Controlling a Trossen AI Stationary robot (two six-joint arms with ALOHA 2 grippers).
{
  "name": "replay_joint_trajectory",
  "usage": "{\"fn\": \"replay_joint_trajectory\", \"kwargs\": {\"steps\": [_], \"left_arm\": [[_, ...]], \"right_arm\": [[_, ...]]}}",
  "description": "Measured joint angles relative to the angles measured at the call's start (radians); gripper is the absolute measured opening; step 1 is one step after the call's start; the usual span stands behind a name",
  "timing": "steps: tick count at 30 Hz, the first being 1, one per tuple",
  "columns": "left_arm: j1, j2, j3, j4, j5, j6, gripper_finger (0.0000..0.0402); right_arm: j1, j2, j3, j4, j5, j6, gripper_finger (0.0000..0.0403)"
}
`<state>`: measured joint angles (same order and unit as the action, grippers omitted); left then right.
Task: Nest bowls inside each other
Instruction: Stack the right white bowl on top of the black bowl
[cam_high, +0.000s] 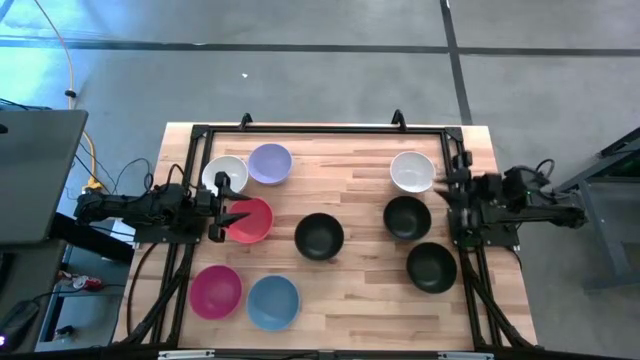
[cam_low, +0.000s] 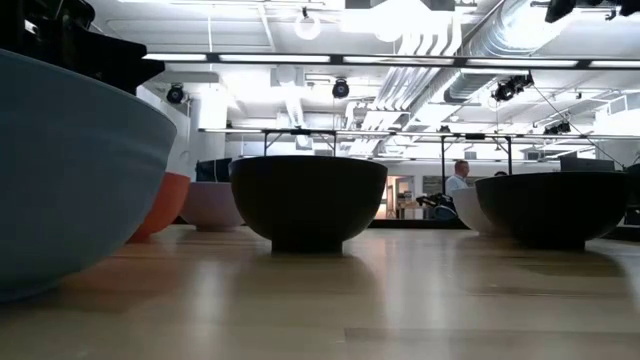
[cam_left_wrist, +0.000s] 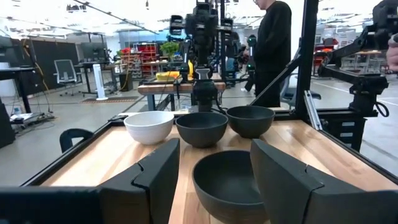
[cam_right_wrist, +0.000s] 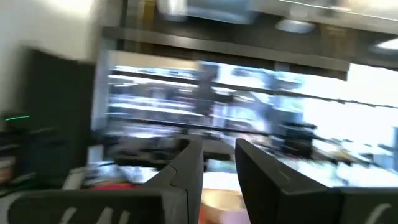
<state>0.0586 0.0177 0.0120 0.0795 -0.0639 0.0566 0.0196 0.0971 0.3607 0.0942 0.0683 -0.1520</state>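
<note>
Blue bowl (cam_low: 60, 170) fills the low view's near edge; on the bench (cam_high: 350, 320) it lies at 7 o'clock, magenta bowl (cam_high: 216, 291) beside it at 8. All nine bowls stand singly and upright, none yet nested. Red bowl (cam_high: 250, 220) sits at 9 o'clock, with a white bowl (cam_high: 225, 173) at 10 and the lavender bowl (cam_high: 270, 163) at 11. One black bowl (cam_high: 319, 237) is at the centre, two more (cam_high: 407, 217) (cam_high: 431, 267) at 3 and 4, and a second white bowl (cam_high: 412, 171) at 1. Left pincer (cam_high: 222, 215) hovers at the red bowl's outer rim, fingers apart and empty. Right pincer (cam_high: 447, 192) moves at 2 o'clock, fingers narrowly apart, holding nothing.

Step in hand, as judged: moving the right arm. Straddle the rim, one finger inside and one outside; lift level and clear of neighbours; lower centred into the next bowl, since like-sized bowls jam if tilted.
</note>
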Motion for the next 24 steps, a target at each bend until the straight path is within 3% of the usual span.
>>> {"fn": "replay_joint_trajectory", "kwargs": {"steps": [3,7,12,15,24], "left_arm": [[0.0,0.0,0.0,0.0,0.0,0.0,0.0186],[0.0,0.0,0.0,0.0,0.0,-0.004,0.0186],[0.0,0.0,0.0,0.0,0.0,-0.009,0.0186],[0.0,0.0,0.0,0.0,0.001,-0.019,0.0186],[0.0,0.0,0.0,0.007,0.001,-0.019,0.0186]], "right_arm": [[0.0,0.002,0.0,0.0,0.036,0.092,0.0085],[0.0,0.002,0.0,-0.009,0.073,0.043,0.0085],[0.0,0.002,0.008,-0.152,0.282,0.053,0.0085],[0.0,0.015,0.026,-0.277,0.347,0.096,0.0085],[0.0,0.066,0.029,-0.246,0.361,0.099,0.0085]]}}
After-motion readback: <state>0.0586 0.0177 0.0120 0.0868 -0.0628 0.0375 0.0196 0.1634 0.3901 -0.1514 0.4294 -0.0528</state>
